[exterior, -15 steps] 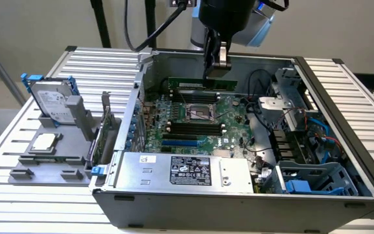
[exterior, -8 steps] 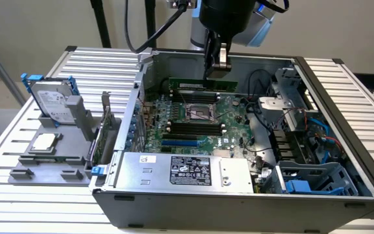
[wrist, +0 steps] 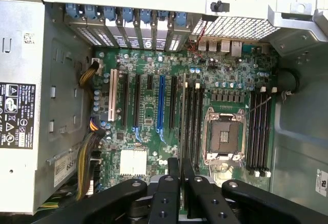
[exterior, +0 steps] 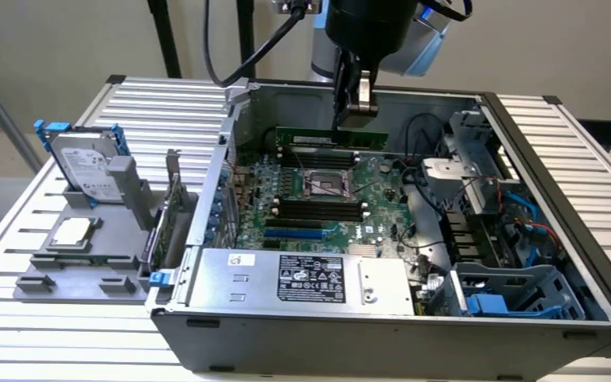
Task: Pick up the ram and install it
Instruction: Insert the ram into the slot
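At the exterior view's left, the grey holder [exterior: 125, 187] stands on the surface [exterior: 51, 334]. Right of it, the open case [exterior: 284, 338] shows the motherboard [exterior: 382, 195]. At upper centre, the gripper [exterior: 353, 118] pinches the ram [exterior: 305, 134] over the far slots. We judge the pick-up done. The ram seems unseated, though the angle leaves doubt, so seating is left.

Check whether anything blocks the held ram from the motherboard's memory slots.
Nothing visible does. The gripper holds the ram above the motherboard. The memory slots on both sides of the processor socket look empty, with open air below the stick. Cables lie off to the exterior view's right.
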Available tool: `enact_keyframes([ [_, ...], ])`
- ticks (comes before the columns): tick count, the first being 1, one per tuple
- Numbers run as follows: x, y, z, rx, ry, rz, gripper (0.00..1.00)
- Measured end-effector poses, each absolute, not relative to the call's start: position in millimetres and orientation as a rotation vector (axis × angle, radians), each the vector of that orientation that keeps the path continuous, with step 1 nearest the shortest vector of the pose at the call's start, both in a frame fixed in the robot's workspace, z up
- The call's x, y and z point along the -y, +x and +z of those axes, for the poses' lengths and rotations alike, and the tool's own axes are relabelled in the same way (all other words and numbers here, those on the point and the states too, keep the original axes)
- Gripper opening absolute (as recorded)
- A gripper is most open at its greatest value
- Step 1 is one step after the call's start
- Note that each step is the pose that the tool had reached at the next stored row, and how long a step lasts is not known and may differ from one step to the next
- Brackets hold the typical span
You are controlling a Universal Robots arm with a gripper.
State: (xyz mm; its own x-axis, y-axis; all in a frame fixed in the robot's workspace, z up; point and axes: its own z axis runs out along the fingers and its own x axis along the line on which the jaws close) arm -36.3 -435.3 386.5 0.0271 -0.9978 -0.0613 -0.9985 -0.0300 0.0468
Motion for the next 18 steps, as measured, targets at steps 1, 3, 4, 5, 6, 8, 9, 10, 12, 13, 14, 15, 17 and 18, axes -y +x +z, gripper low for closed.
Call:
enact_keyframes([
  [1, 435.3, -36.3, 386.5, -2.181, -2.245, 0.12, 0.14],
  [3, 435.1, -36.2, 385.3, -2.181, -2.244, 0.12, 0.14],
  [4, 434.4, -36.3, 384.3, -2.181, -2.245, 0.121, 0.14],
  [5, 432.7, -36.3, 383.2, -2.181, -2.244, 0.121, 0.14],
  [6, 430.8, -36.3, 382.0, -2.181, -2.245, 0.121, 0.14],
  [8, 425.9, -36.3, 378.7, -2.181, -2.245, 0.121, 0.14],
  [9, 423.7, -36.3, 376.9, -2.181, -2.245, 0.121, 0.14],
  [10, 421.5, -36.3, 375.1, -2.181, -2.245, 0.121, 0.14],
  [12, 417.2, -36.3, 371.3, -2.181, -2.245, 0.121, 0.14],
  [13, 415.0, -36.3, 369.5, -2.181, -2.245, 0.121, 0.14],
  [14, 413.1, -36.3, 367.7, -2.181, -2.245, 0.121, 0.14],
  [15, 411.4, -36.3, 365.9, -2.181, -2.245, 0.121, 0.14],
  [17, 407.9, -36.3, 362.3, -2.182, -2.245, 0.12, 0.14],
  [18, 406.5, -36.3, 360.4, -2.182, -2.245, 0.12, 0.14],
])
